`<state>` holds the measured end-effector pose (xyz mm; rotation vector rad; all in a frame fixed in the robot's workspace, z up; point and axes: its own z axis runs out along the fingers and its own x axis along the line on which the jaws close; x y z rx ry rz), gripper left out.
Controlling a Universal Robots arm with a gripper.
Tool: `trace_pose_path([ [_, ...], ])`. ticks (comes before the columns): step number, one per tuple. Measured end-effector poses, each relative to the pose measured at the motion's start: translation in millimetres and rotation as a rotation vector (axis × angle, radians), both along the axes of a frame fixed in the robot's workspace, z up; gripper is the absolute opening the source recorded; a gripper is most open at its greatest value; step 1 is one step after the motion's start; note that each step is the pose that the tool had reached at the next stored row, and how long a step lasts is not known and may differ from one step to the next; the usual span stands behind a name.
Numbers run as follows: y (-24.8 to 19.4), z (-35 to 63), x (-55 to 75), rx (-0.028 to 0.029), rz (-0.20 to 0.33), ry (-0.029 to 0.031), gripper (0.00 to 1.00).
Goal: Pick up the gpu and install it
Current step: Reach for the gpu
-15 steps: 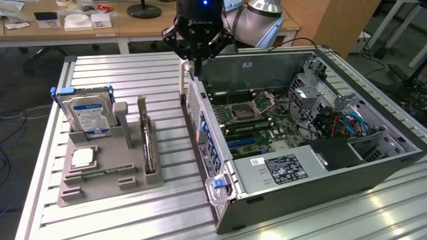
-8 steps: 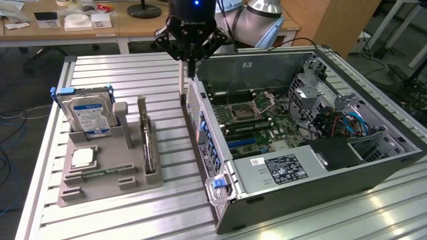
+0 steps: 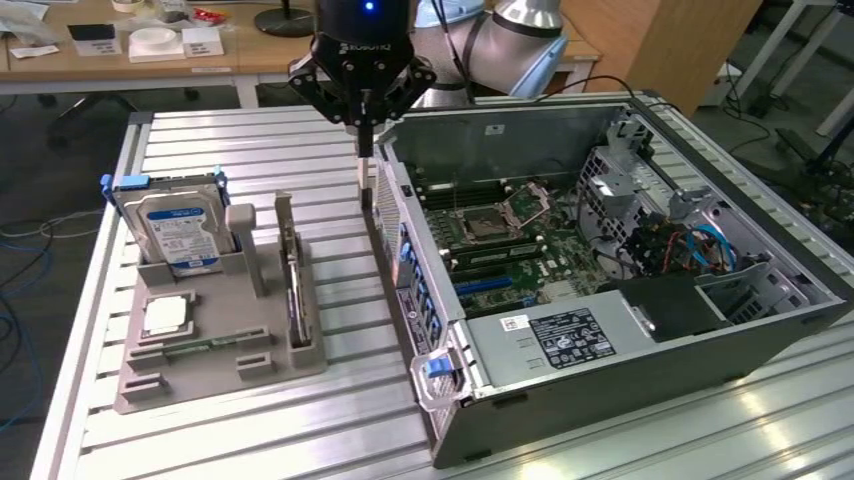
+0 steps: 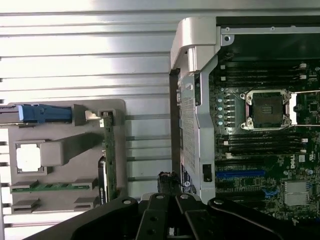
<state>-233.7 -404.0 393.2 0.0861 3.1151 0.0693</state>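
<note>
Presently, find the black multi-link gripper (image 3: 363,140) hanging over the ribbed aluminium table (image 3: 267,440), above the bare strip between the grey plastic parts holder (image 3: 214,360) and the open dark-grey computer case (image 3: 747,350), close to the case's perforated rear wall. Note the jaws pressed together, tips pointing straight down. Look to the holder for the gpu (image 3: 291,280), a thin dark circuit card with a silvery-grey metal bracket at one end. Standing on its long edge in the slot along the holder's side nearest the case, apart from the gripper and untouched. Farther toward the exterior view's left, in the same holder, see the silver hard drive with a blue label (image 3: 180,235) propped upright in a blue-tabbed frame. Just in front of it, see the small square silver chip (image 3: 163,315) lying flat in its own recess. Inside the case, lying on its side with the panel off, see the green motherboard (image 3: 514,250) facing up. At the board's middle, find the empty square metal-framed processor socket (image 4: 265,110). At the case's near end, see a silver power supply box with a black-and-white label (image 3: 561,340).
</note>
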Motion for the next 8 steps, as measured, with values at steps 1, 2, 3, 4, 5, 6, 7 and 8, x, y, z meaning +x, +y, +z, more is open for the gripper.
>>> trace_pose_path([
  [1,-0.2,0.0,-2.1,0.0000,0.000,0.0000,0.11],
  [2,-0.4,0.0,-4.2,-0.0001,0.000,0.0001,0.11],
  [3,-0.6,0.0,-6.4,-0.0001,0.000,0.0001,0.11],
  [4,-0.8,0.0,-8.5,0.0000,0.000,0.0000,0.11],
  [5,-1.0,0.0,-10.6,0.0000,0.000,0.0000,0.11],
  [6,-1.2,0.0,-12.8,0.0000,0.000,0.0000,0.11],
  [7,-1.4,0.0,-15.0,0.0000,0.000,0.0000,0.11],
  [8,-1.6,-0.1,-17.2,0.0000,0.000,0.0000,0.11],
])
